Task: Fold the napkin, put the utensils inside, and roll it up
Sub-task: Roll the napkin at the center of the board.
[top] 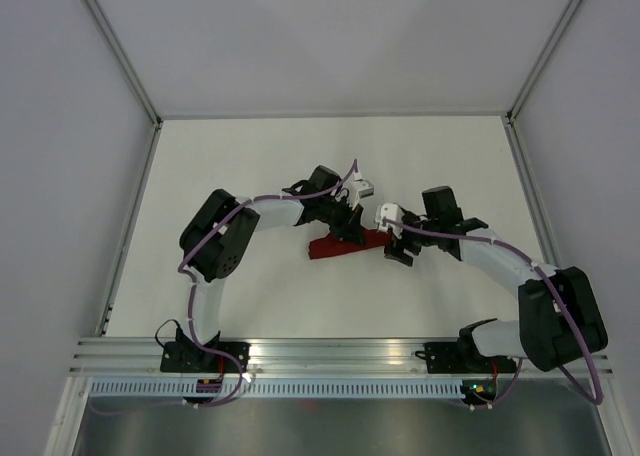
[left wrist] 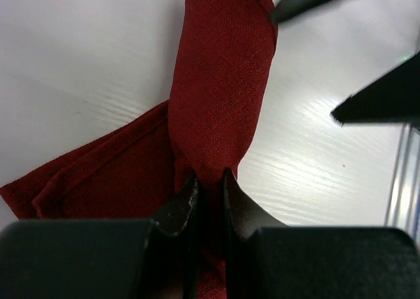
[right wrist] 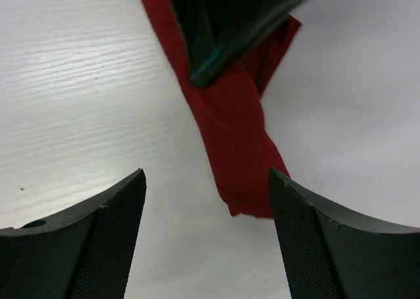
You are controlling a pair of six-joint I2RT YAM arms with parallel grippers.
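Note:
The dark red napkin [top: 338, 246] lies rolled into a narrow bundle at the middle of the table, with a flatter loose part spreading to its left [left wrist: 98, 174]. My left gripper [left wrist: 209, 181] is shut on the roll [left wrist: 220, 82] partway along its length, cloth pinched between its jaws. My right gripper [right wrist: 207, 174] stands open just off one end of the roll [right wrist: 239, 148], its right finger close beside the cloth and nothing between the pads. The utensils are hidden from every view.
The white table [top: 250, 176] is bounded by metal frame rails at left [top: 130, 226] and right [top: 530, 206]. In the left wrist view the right gripper's black fingers [left wrist: 380, 102] reach in from the upper right. The left gripper's body [right wrist: 230, 23] overhangs the roll in the right wrist view.

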